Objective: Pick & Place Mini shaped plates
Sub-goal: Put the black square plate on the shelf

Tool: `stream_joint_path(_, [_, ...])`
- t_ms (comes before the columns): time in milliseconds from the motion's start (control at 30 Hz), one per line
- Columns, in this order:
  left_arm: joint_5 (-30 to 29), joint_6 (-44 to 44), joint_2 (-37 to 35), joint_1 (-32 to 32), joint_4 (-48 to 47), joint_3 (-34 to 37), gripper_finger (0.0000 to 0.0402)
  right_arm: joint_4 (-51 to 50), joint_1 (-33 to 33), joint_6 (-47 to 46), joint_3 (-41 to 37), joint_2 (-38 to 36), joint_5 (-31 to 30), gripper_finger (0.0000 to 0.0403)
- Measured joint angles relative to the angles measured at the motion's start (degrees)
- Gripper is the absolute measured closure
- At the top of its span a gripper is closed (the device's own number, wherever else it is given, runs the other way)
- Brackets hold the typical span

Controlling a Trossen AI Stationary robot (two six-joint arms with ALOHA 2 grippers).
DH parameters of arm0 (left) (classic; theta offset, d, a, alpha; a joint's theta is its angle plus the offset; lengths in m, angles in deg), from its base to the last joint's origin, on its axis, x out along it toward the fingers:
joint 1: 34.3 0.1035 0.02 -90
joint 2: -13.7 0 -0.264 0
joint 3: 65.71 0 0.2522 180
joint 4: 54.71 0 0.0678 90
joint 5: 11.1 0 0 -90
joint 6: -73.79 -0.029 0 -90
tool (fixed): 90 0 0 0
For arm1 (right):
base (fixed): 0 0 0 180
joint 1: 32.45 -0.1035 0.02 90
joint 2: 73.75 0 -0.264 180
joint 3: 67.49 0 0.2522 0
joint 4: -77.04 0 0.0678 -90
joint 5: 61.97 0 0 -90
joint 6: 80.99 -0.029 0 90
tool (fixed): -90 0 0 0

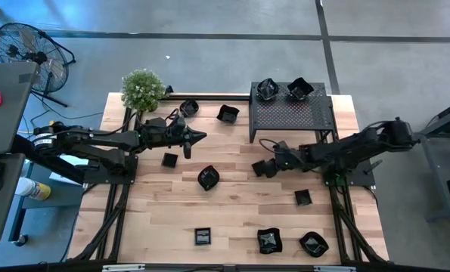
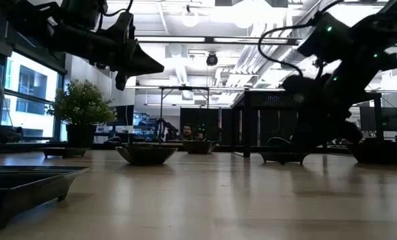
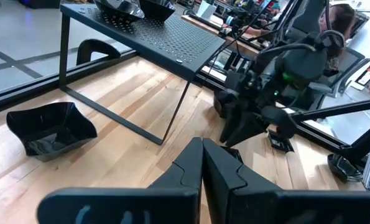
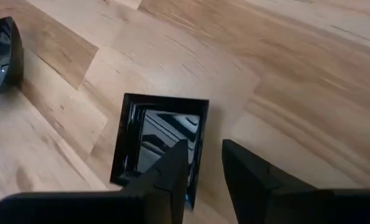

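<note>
Your left gripper [image 1: 197, 137] sits above the table's [image 1: 240, 219] far-left part, near the plant [image 1: 143, 89], fingers pressed together and holding nothing; the low view shows it raised clear of the wood. Just beside it lie a square plate [image 1: 169, 159] and a plate by the plant [image 1: 188, 107]. Moving toward the middle, you have a wavy plate [image 1: 208, 177], a plate near the stand's left edge [image 1: 228, 113], and a small square plate at the near edge [image 1: 203, 236]. The perforated stand [image 1: 291, 115] carries two plates on top [image 1: 268, 90]. Your right gripper [image 1: 261, 168] is low in front of the stand, fingers slightly apart, one finger [image 4: 166, 171] over the rim of a square plate [image 4: 157, 140], not clamped on it. Further right lie another square plate [image 1: 303, 198] and two wavy plates at the near edge [image 1: 269, 241].
</note>
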Motion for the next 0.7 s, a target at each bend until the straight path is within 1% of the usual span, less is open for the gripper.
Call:
stream_joint_path(233, [0.0,0.0,0.0,0.0,-0.1,0.0,0.0401,5.3,1.7,1.7,0.0,5.4,4.1,0.0342])
stream_joint_path(500, [-0.1,0.0,0.0,0.0,-0.3,0.0,0.0401,7.7,1.8,1.3,0.0,5.9,4.3,0.0396])
stream_joint_path(700, [-0.1,0.0,0.0,0.0,-0.4,0.0,0.0401,7.7,1.8,1.2,0.4,5.0,4.9,0.0396])
